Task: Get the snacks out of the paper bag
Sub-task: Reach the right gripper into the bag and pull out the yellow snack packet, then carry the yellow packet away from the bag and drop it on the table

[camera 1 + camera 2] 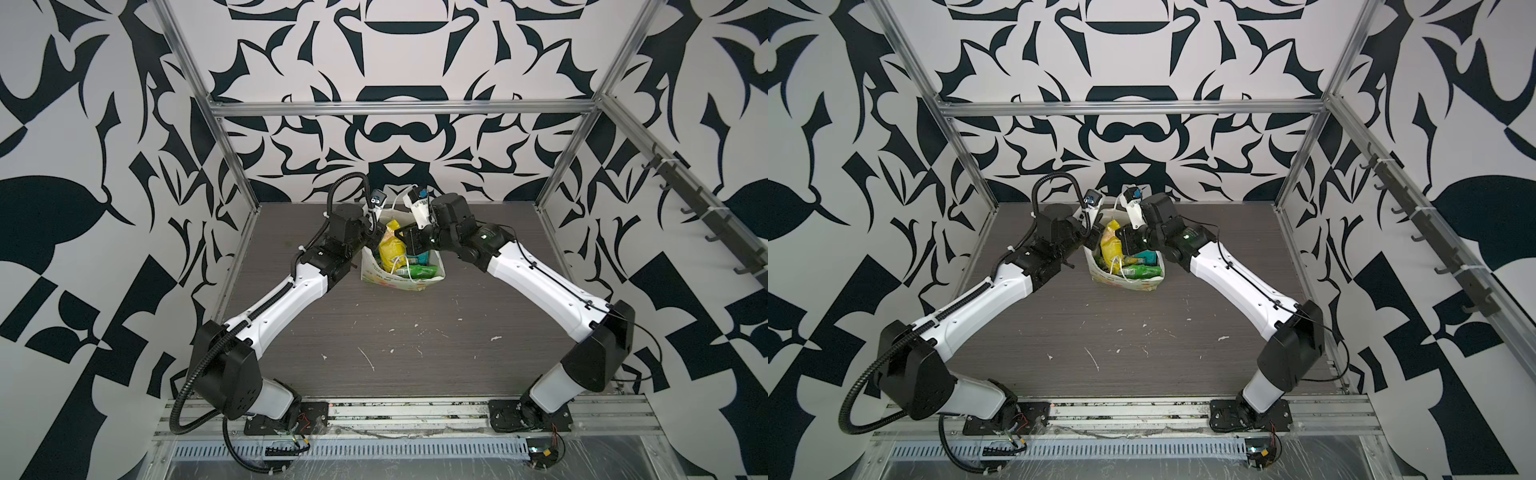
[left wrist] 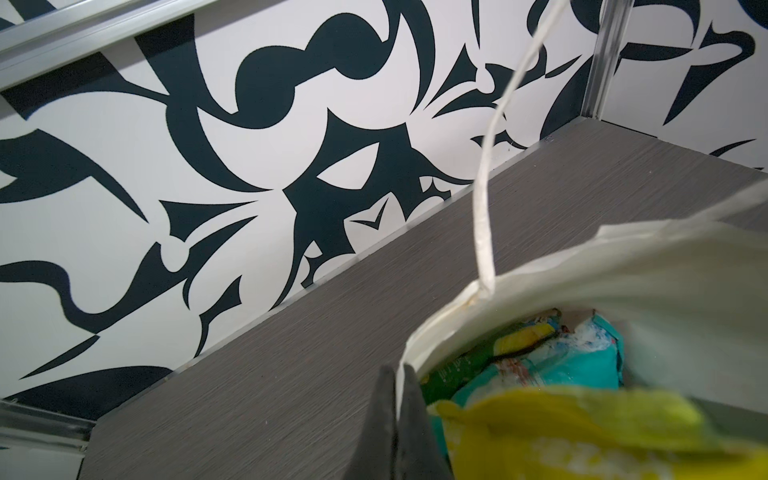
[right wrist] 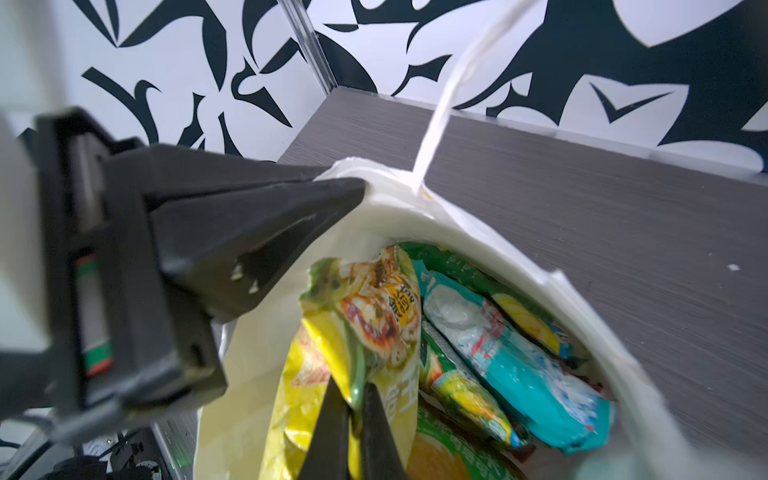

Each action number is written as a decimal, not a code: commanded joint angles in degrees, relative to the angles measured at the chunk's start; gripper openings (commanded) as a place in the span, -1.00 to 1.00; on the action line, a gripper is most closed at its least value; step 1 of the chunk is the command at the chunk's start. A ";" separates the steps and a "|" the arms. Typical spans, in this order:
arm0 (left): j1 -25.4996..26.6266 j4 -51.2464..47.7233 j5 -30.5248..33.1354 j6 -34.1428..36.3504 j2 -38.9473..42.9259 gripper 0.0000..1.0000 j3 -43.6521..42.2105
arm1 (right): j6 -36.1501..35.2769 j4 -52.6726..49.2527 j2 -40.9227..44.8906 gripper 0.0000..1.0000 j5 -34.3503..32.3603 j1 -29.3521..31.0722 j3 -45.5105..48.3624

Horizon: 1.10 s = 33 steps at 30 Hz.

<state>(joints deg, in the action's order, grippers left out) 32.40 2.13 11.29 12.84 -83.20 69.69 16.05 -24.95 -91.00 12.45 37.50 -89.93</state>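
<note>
I'm looking down through both top views from high at the front (two nearly equal pictures), taking in the whole worktop (image 1: 395, 340) and the back wall (image 1: 399, 137). The left wrist camera is riding close behind the left hand (image 2: 398, 374), facing that wall across the paper bag (image 2: 623, 282). The right wrist camera is peering close into that bag; both wrist views are sharing its rim and snacks (image 2: 582, 361).

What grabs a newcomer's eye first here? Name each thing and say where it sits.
The yellow packet stands out, sticking up from the paper bag at the far middle of the table, pinched by the right gripper. The left gripper is shut on the bag's rim. Bold black-and-white patterned walls surround everything.
</note>
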 commanded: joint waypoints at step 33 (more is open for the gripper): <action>-0.05 9.56 2.09 -0.69 3.73 -1.00 -0.62 | -4.08 -9.01 15.77 -1.00 -9.91 -29.52 5.41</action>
<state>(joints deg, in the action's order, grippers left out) 32.38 3.66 13.74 12.84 -82.76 67.96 16.53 -29.10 -71.37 12.69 8.60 -85.34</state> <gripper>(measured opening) 0.037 0.051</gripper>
